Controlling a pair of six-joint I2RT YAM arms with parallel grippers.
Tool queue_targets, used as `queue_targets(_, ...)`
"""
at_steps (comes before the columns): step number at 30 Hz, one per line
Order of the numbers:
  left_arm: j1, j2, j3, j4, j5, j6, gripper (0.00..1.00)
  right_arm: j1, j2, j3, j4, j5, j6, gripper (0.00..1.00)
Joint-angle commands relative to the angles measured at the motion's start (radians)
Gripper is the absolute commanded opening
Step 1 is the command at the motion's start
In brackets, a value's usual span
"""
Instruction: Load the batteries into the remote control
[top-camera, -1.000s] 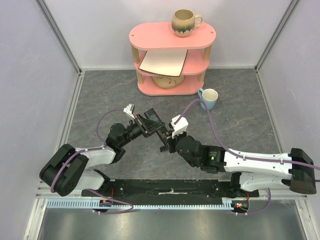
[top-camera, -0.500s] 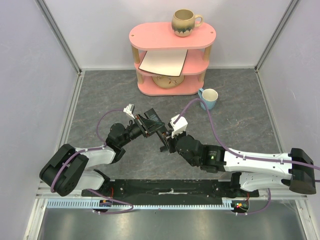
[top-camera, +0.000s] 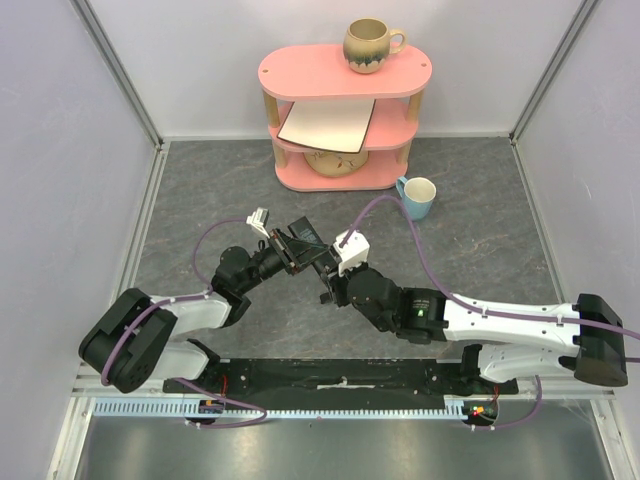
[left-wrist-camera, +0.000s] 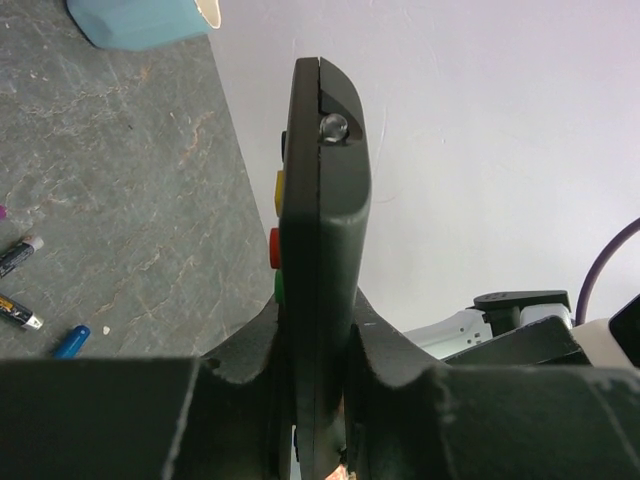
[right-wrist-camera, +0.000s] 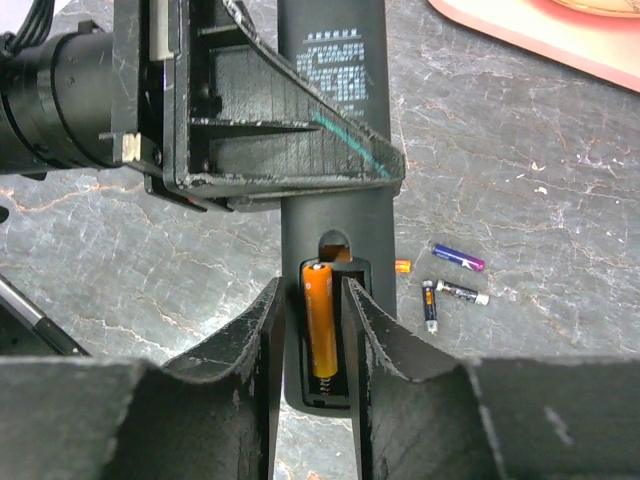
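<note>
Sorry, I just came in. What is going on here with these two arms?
The left gripper clamps a slim black plastic remote control between its fingers. The right gripper has its fingers on either side of an orange cylindrical battery lying in the remote's open compartment; whether they grip it is unclear. A few small loose batteries lie on the grey stone-patterned table.

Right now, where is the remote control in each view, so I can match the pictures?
Top external: the remote control is a small dark bar at the centre, between the arms' tips.
Left wrist: edge-on, upright in the middle, coloured buttons on its left edge.
Right wrist: back facing the camera, running down the centre, orange battery in its open compartment.
Shared landmark: the left gripper clamping it.
</note>
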Motion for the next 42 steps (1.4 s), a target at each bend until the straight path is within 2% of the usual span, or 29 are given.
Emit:
queue_targets(1,-0.006,-0.043,0.003,0.114,-0.015,0.000,0.02,0.000,-0.008,0.038,-0.051,0.028,0.018,0.38)
queue_targets(6,-0.006,-0.042,-0.005,0.117,-0.015,0.002,0.02,0.000,-0.013,0.070,-0.054,0.059,0.010,0.42)
queue_targets(19,-0.006,0.000,-0.011,0.149,-0.013,-0.002,0.02,0.000,-0.030,0.162,-0.056,0.070,-0.013,0.63)
queue_targets(26,-0.006,0.003,-0.013,0.157,-0.018,0.005,0.02,-0.027,-0.125,0.150,-0.099,0.088,0.040,0.76)
queue_targets(27,-0.006,-0.002,-0.013,0.157,-0.020,0.009,0.02,-0.049,-0.142,0.137,-0.122,0.064,0.095,0.76)
queue_targets(31,-0.006,-0.018,-0.002,0.151,-0.023,0.035,0.02,-0.281,-0.221,0.044,-0.143,-0.260,0.267,0.79)
queue_targets(33,-0.004,-0.020,0.012,0.146,-0.020,0.049,0.02,-0.351,-0.237,0.007,-0.140,-0.336,0.324,0.80)
queue_targets(38,-0.004,-0.006,0.049,0.115,0.002,0.093,0.02,-0.432,-0.217,-0.041,-0.102,-0.585,0.413,0.83)
queue_targets(42,-0.006,0.003,0.071,0.106,0.002,0.130,0.02,-0.472,-0.217,-0.091,-0.029,-0.677,0.481,0.88)
